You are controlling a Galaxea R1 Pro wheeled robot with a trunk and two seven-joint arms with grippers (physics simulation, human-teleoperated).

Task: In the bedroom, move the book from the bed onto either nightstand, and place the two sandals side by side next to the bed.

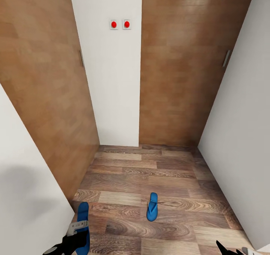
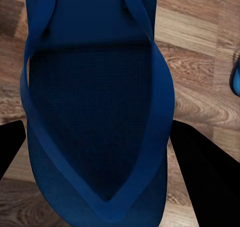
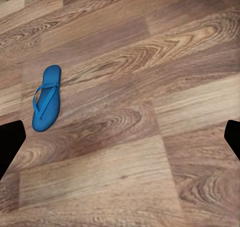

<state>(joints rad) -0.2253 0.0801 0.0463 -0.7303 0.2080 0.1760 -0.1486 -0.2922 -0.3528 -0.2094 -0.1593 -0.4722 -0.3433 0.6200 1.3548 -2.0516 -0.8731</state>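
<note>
Two bright blue sandals show against the wood-plank floor. One sandal [image 1: 152,207] [image 3: 46,98] lies flat in the middle of the floor, apart from both arms. My left gripper [image 1: 77,230] [image 2: 97,152] is at the near left, shut across the width of the other sandal [image 1: 83,214] [image 2: 95,112], with a black finger against each of its edges. My right gripper [image 3: 122,147] is open over bare floor, its black fingertips [image 1: 225,249] at the near right. The book, the bed and the nightstand are out of view.
I face a narrow corner: a white wall panel [image 1: 112,79] with two red-dot switches [image 1: 120,24], brown wooden doors at left [image 1: 41,97] and ahead [image 1: 180,67], and white walls close on both sides [image 1: 240,135]. The floor [image 1: 150,172] lies between them.
</note>
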